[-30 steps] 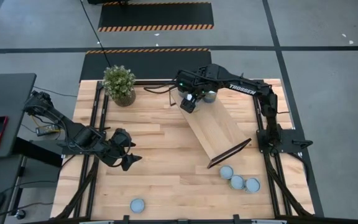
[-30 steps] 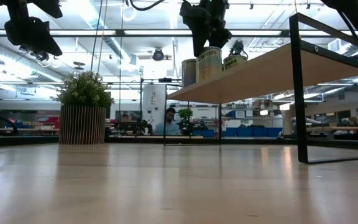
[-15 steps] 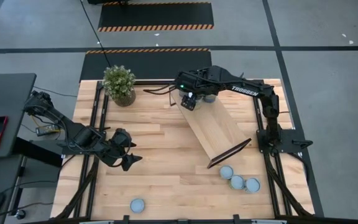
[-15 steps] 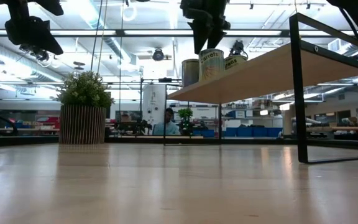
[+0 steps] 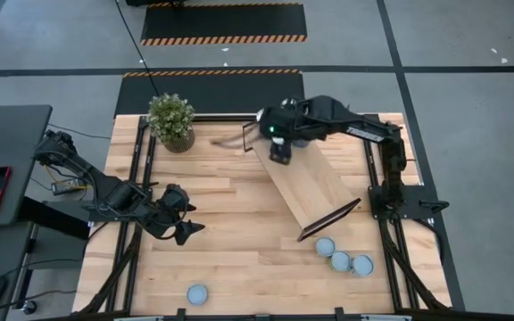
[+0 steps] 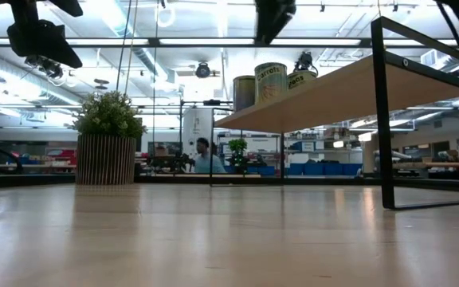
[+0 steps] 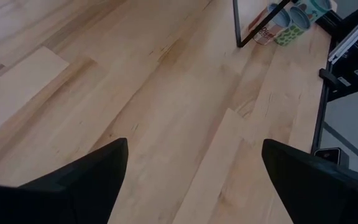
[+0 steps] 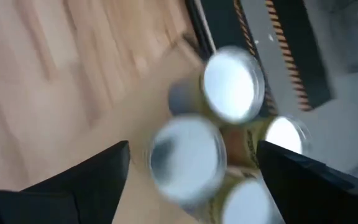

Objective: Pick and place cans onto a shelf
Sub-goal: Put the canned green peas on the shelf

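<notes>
Right tool (image 5: 277,153) hangs above the far end of the shelf (image 5: 310,187), fingers spread w/ nothing between them; its wrist cam looks down on four round can tops bunched together on the board below. Left tool (image 5: 184,228) waits over the left side of the surface (image 5: 230,232), also spread wide and empty.

Near to far: one loose can (image 5: 197,293) stands alone at the front edge of the surface, left of centre. Three more cans (image 5: 340,260) stand touching in a row at front right, just beside the shelf's near bracket. Shelf runs diagonally from there toward the back; shelved cans (image 6: 270,82) stand upright at its far end, close together. Potted plant (image 5: 170,120) sits at the back left corner, well apart.

Handling, as a judgement: cans are stiff metal, smooth-sided so prob. a bit slippery, moderate weight if full. Best hold is across the cylinder wall at mid-height, fingers on opposite sides. The front-right three touch, so approach an outer one from its free side to avoid knocking a neighbour.
</notes>
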Robot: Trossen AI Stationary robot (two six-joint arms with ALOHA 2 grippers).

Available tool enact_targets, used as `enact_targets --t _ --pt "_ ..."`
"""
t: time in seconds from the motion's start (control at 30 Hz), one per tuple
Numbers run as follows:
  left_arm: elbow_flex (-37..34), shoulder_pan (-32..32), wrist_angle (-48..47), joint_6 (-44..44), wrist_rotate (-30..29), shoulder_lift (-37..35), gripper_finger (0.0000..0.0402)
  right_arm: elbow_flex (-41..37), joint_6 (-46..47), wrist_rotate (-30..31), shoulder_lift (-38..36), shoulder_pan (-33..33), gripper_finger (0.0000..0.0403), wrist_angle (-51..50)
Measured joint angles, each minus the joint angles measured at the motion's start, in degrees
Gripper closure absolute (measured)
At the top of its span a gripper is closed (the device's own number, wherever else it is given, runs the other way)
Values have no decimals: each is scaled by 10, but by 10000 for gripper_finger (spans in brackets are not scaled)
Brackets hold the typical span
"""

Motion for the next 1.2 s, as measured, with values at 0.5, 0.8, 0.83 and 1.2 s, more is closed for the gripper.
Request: enact_targets --t 0.5,0.8,0.83,1.2 --pt "0 -1 3 20 64 0 27 -8 46 -97 -10 153 64 81" --pt "0 -23 -2 62 95 0 27 -8 186 -76 -4 319 72 147" --pt "0 -23 -1 65 95 0 27 -8 206 -70 -1 335 72 145" --pt "0 -23 -6 67 95 0 27 -75 498 -60 0 491 73 -1"
